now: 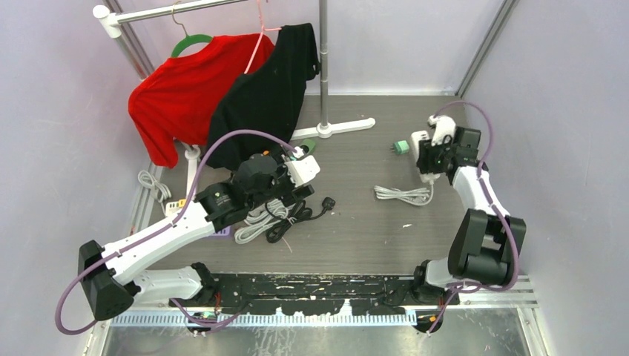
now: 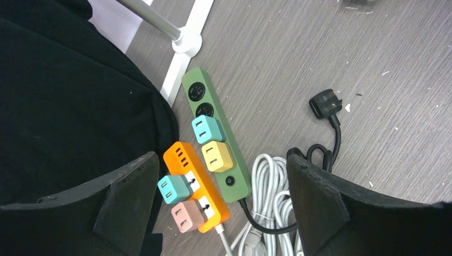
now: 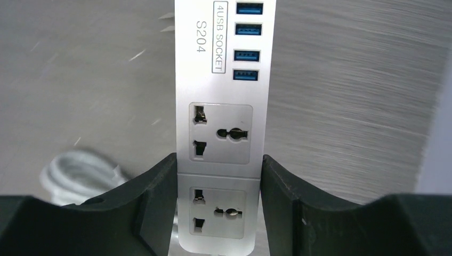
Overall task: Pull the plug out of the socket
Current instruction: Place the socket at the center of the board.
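Right wrist view: the white socket strip (image 3: pixel 224 80) shows empty outlets, clenched across its width by the right tool (image 3: pixel 218 162), probably to move it. A green plug (image 1: pixel 401 147) lies loose on the bench (image 1: pixel 356 222) just beside it. The left tool (image 2: pixel 224 160) hangs released above a green strip (image 2: pixel 200 101) and an orange strip (image 2: pixel 184 154) carrying coloured plugs (image 2: pixel 207 129), seemingly just waiting.

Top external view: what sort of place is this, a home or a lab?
Probably a staged robot test cell: bare pale lilac walls box in a grey wood-grain table, and a metal garment rack shares it with a green plastic power strip and a white four-USB socket strip.
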Available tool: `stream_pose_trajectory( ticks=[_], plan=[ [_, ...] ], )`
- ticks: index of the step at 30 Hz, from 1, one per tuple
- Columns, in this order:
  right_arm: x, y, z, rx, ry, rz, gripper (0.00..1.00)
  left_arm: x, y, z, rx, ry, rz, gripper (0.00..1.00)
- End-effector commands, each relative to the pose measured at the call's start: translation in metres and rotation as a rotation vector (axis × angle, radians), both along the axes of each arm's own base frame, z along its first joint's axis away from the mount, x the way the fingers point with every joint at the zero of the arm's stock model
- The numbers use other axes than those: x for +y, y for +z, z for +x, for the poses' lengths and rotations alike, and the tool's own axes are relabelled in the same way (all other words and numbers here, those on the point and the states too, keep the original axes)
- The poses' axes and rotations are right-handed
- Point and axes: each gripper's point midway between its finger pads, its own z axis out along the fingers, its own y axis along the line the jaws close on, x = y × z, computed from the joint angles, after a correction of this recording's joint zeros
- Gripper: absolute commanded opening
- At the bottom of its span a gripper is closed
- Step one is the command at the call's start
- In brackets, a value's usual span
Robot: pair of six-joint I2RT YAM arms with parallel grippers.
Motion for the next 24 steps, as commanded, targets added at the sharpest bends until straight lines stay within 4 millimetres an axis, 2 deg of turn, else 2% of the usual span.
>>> stream_pose_trajectory(
  ticks=[1,6,7,10,12,15,19,21,24],
  plan=[
    [-0.08,0.061,0.075,-0.258,-0.399,0.016,0.01,0.003,0.021,0.005,-0.074,0.016,-0.043,0.88],
    [-0.119,0.07,0.121,-0.253,-0.446,-0.079,0.01,0.004,0.023,0.005,-0.081,0.018,-0.044,0.88],
    [-0.121,0.062,0.125,-0.221,-0.44,-0.089,0.01,0.005,0.022,0.005,-0.081,0.018,-0.042,0.88],
    [-0.121,0.052,0.142,-0.154,-0.398,-0.075,0.01,0.004,0.021,0.005,-0.08,0.018,-0.039,0.88],
    [-0.119,0.028,0.147,-0.091,-0.383,-0.055,0.01,0.004,0.02,0.006,-0.079,0.018,-0.035,0.88],
    [-0.123,0.007,0.157,-0.059,-0.388,-0.053,0.04,0.005,0.017,0.007,-0.08,0.019,-0.024,0.88],
    [-0.122,-0.02,0.163,0.021,-0.362,-0.043,0.19,0.004,0.015,0.008,-0.077,0.021,-0.018,0.88],
    [-0.122,-0.027,0.164,0.04,-0.358,-0.037,0.25,0.004,0.014,0.008,-0.076,0.021,-0.016,0.88],
    [-0.122,-0.034,0.163,0.057,-0.353,-0.041,0.49,0.004,0.012,0.009,-0.074,0.021,-0.01,0.88]
  ],
)
